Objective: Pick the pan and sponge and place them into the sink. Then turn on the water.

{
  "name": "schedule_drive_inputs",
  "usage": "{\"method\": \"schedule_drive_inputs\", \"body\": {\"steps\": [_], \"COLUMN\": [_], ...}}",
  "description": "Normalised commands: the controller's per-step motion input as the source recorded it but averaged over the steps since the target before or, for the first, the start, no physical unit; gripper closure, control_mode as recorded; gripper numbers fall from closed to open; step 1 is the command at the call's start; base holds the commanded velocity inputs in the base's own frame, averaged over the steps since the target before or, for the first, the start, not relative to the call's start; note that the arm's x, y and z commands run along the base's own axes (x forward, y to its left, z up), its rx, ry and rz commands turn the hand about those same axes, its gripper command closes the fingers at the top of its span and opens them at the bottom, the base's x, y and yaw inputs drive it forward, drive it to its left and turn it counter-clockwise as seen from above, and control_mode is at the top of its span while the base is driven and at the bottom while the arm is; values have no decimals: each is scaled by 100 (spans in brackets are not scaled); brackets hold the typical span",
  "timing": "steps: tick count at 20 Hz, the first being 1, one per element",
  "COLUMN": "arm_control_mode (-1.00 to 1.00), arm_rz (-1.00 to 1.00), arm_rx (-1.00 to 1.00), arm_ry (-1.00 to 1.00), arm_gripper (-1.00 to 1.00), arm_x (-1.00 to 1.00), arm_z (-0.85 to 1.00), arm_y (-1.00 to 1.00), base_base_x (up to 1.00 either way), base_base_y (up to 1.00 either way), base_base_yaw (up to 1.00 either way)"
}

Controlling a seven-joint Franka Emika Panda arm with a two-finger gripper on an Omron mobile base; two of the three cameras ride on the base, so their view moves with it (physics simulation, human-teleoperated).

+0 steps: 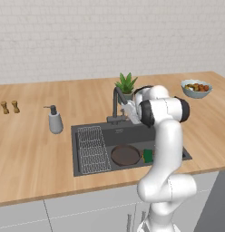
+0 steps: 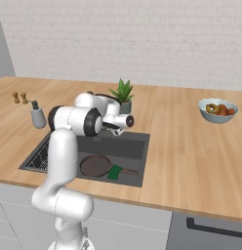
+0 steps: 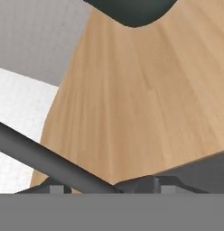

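The pan [image 1: 125,155] and the sponge [image 1: 147,156] are already lying down in the sink [image 1: 87,170], side by side and touching. The sponge is sitting at about 3 o'clock from the pan, over its handle [image 2: 129,172]. So only the water is left to turn on.

The arm is holding its gripper [image 1: 130,112] up by the faucet [image 1: 116,102], at the 12 o'clock side of the sink. In the hand view a dark bar [image 3: 50,164] is crossing low in front, and I think it is part of the faucet. I cannot tell if the jaws are apart or together.

The faucet looks hard, smooth and a bit slippery, and it will not bend. I think pushing its small lever near the base is better than squeezing the thin curved spout.

A plant [image 1: 126,84] is standing just behind the faucet on the tabletop [image 1: 32,149], so the arm could bump it.
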Motion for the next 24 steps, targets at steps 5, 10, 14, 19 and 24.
{"method": "schedule_drive_inputs", "body": {"steps": [5, 10, 14, 19, 24], "arm_control_mode": [-100, -100, -100, -100, -100], "arm_rz": [-17, -15, -11, -1, 0], "arm_rx": [29, 20, 12, 0, 0], "arm_ry": [14, 10, 7, 0, 0], "arm_gripper": [100, 100, 100, 100, 100], "arm_x": [0, 0, 0, 0, 0], "arm_z": [0, 0, -8, -2, 0], "arm_y": [-22, -16, -4, 0, 0], "base_base_x": [0, 0, 0, 0, 0], "base_base_y": [0, 0, 0, 0, 0], "base_base_yaw": [0, 0, 0, 0, 0]}}
